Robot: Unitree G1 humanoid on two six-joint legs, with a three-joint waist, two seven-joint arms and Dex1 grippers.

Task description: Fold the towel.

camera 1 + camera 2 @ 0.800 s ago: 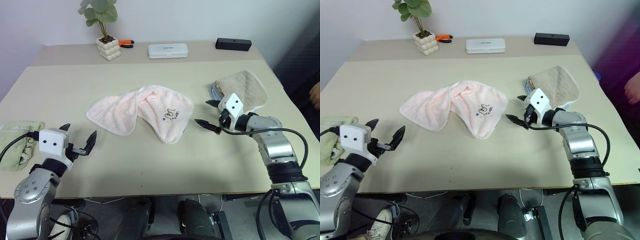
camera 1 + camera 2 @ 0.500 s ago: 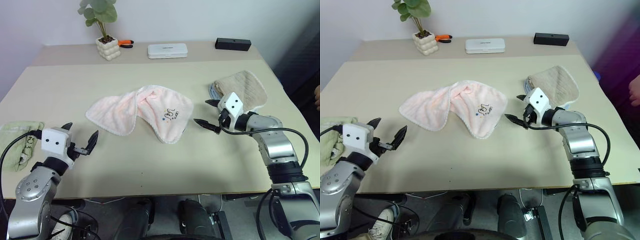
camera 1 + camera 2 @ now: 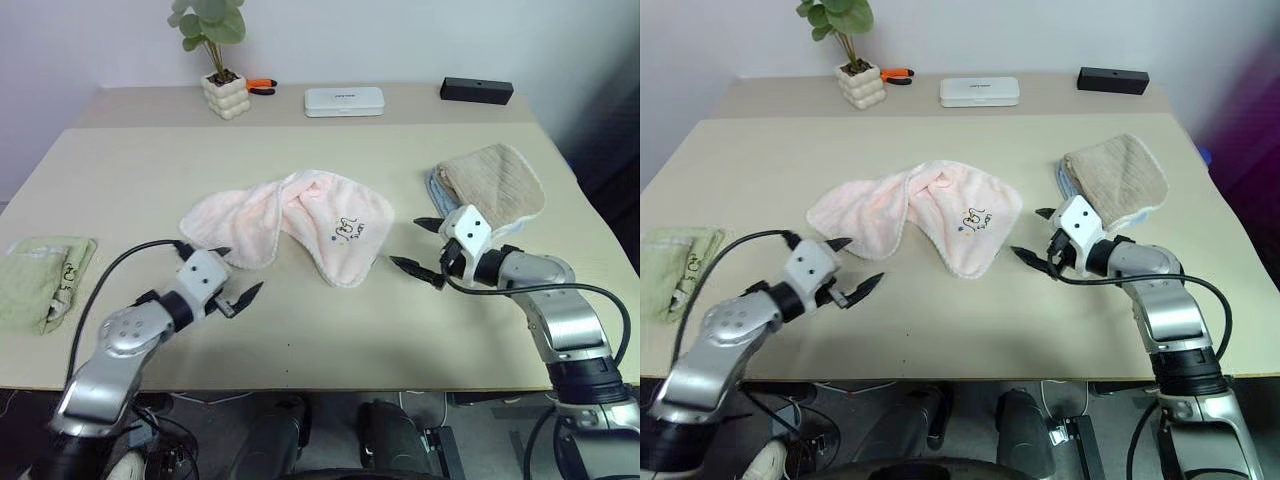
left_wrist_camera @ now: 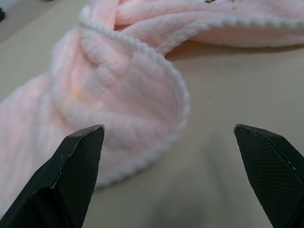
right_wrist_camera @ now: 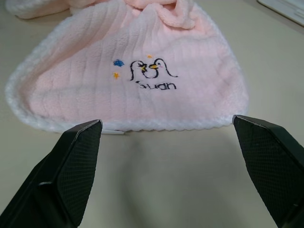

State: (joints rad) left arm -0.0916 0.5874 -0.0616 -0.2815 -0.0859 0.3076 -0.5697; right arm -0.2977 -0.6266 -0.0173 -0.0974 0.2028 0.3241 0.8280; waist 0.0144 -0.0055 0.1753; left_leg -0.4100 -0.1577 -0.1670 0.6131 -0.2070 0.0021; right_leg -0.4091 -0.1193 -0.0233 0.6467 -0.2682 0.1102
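Both pincers are spread wide and holding nothing. The left pincer sits low in the lower left of the head view, just off the near-left edge of the towel, not touching it. The right pincer is right of centre, pointing at the towel's right lobe with a small gap between, fingertips apart and empty.

The towel itself is a pale pink rumpled heap in the middle of the beige surface, twisted at the middle, with the little dark embroidered figure showing on the right lobe.

Rest of the surface: a beige folded towel at right, a light green cloth at the far left edge. Along the back: a potted plant, orange-handled pliers, a white case, a black box, plain pale wall behind
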